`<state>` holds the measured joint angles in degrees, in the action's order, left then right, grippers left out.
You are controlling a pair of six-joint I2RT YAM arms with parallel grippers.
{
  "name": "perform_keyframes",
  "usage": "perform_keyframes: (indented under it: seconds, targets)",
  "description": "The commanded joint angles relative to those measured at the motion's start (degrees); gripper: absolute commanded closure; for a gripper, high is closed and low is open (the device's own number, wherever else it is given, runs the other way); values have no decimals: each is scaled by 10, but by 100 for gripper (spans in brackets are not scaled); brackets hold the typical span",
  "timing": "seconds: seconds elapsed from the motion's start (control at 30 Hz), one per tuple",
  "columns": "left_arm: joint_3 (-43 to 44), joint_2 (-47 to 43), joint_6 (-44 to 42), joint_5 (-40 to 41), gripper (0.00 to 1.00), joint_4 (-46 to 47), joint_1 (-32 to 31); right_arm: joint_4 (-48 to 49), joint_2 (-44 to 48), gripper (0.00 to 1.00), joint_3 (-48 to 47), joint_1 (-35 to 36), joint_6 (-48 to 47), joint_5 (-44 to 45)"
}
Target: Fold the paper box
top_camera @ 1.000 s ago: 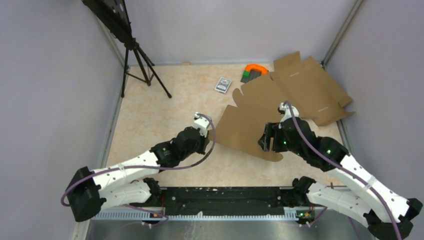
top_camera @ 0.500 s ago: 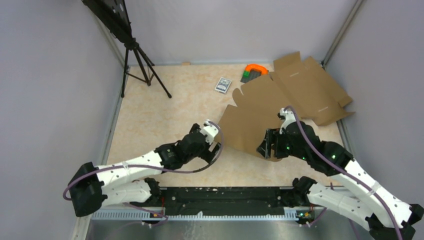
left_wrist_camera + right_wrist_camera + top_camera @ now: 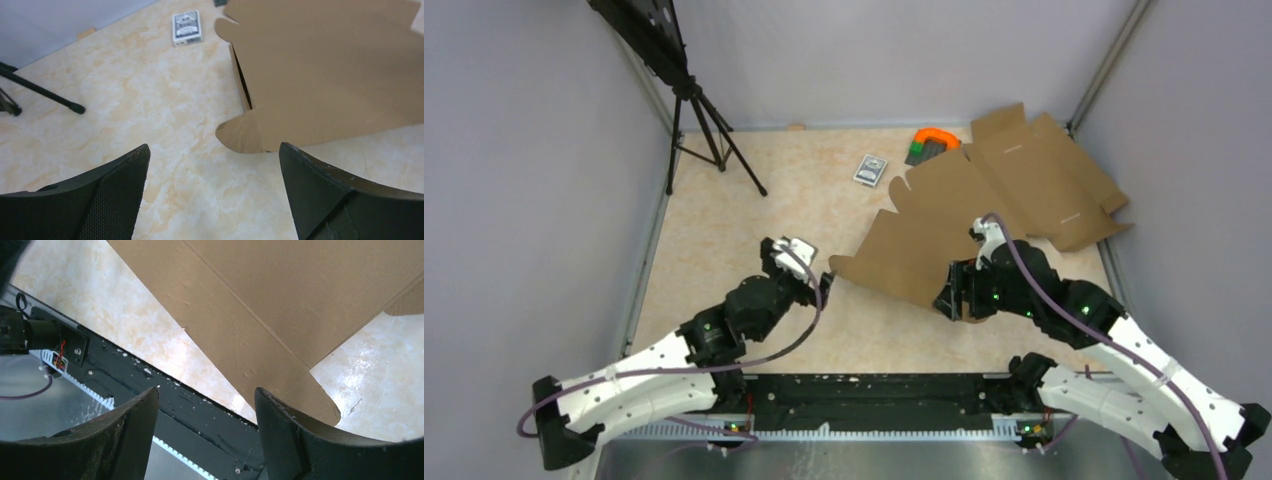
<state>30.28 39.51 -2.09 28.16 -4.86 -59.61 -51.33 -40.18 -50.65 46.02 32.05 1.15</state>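
The paper box (image 3: 914, 250) is laid on the right half of the table (image 3: 724, 230), midway between the near and far edges. Behind it and to its right, an expanse of cardboard blank (image 3: 1049, 180) is spread into the far right corner. The two meet, though whether one overlaps the other or they are joined along a crease cannot be told. A card pack (image 3: 870, 169) is set just left of the box's far corner. A small curved object (image 3: 932, 143) is found by the far edge, between the pack and the blank. A tripod (image 3: 709, 130) is stood in the far left corner. The left gripper (image 3: 214, 147) is placed just left of the box's near-left corner, and the right gripper (image 3: 206, 390) at the box's near edge.
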Motion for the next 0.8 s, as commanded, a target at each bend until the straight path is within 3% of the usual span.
perform_keyframes:
  seconds: [0.0,0.2,0.37,0.5,0.63,0.77]
  targets:
    - [29,-52,62,47,1,-17,11,36,-2,30,-17,-2,-25,-25]
    - [39,-104,30,50,1,-53,11,48,-6,30,-18,-1,-35,-44]
    - [97,-57,27,36,1,-141,10,51,4,30,-8,-2,-37,-44]
    - [118,-7,-63,-13,1,-160,11,59,4,30,-7,-2,-38,-61]
    - [82,26,-197,-47,2,-112,11,59,9,30,-9,-2,-40,-67]
    - [81,56,-244,-70,2,-109,11,58,24,30,-4,-2,-41,-67]
